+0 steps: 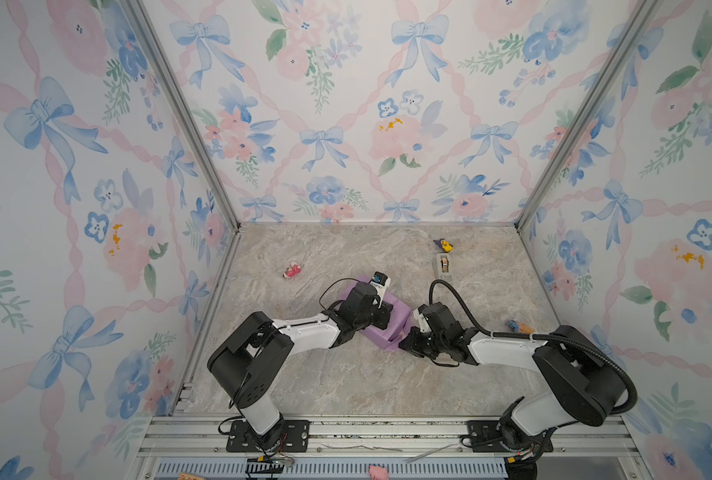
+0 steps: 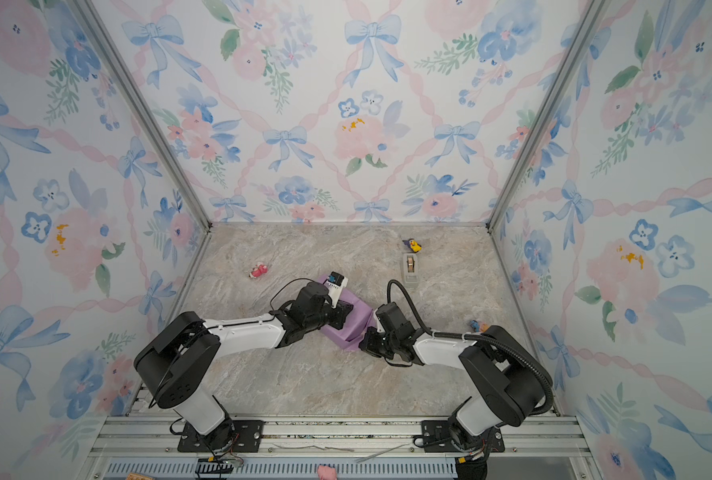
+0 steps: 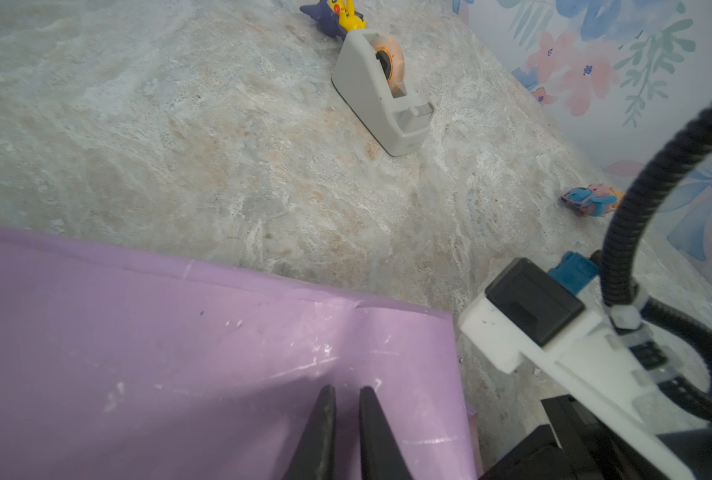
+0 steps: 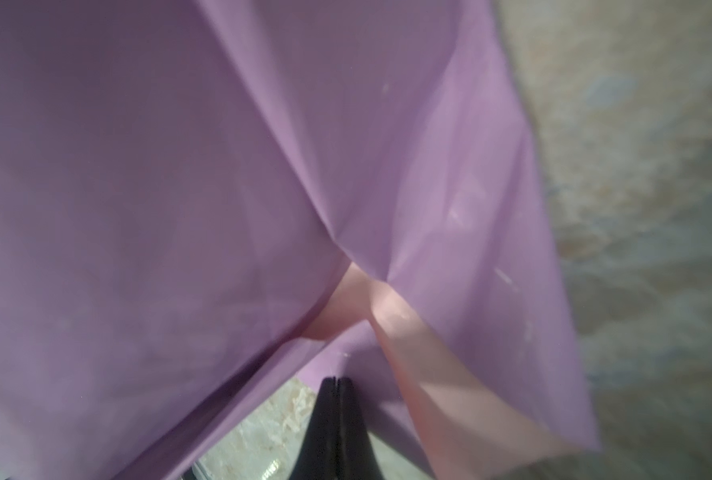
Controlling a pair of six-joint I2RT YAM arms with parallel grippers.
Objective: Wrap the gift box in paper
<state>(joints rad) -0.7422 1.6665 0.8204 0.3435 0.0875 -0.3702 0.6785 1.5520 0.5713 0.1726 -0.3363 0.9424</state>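
in both top views the paper (image 1: pixel 400 312) (image 2: pixel 352 328) forms a lilac block at the middle of the marble table (image 1: pixel 346 382). the gift box itself does not show; judging by that block shape, it sits inside the wrap. the left gripper (image 1: pixel 389 311) (image 2: pixel 343 312) rests on top of the parcel. the right gripper (image 1: pixel 404 343) (image 2: pixel 364 345) is low at the parcel's near right end, where a loose flap spills onto the table. a grey tape dispenser (image 1: pixel 443 264) stands well apart, farther back on the right.

left wrist view: the left gripper (image 3: pixel 348 390) has its fingers a narrow slot apart with nothing between them, the tips down on the flat lilac top of the paper (image 3: pixel 180 353). it looks like a hold-down, not a grasp. the tape dispenser (image 3: pixel 379 91) is beyond the parcel's edge.

right wrist view: the right gripper (image 4: pixel 337 380) has its fingers pressed together. the tips meet the edge of the paper (image 4: pixel 180 166), and i cannot tell whether a thin edge is nipped. straight ahead of the tips the end fold gapes, showing the pale pink inner face (image 4: pixel 429 374).

so the unfinished end faces the right arm, which is the nearer one. the next move likely turns on tucking that flap inward toward the box while the left pins the top.
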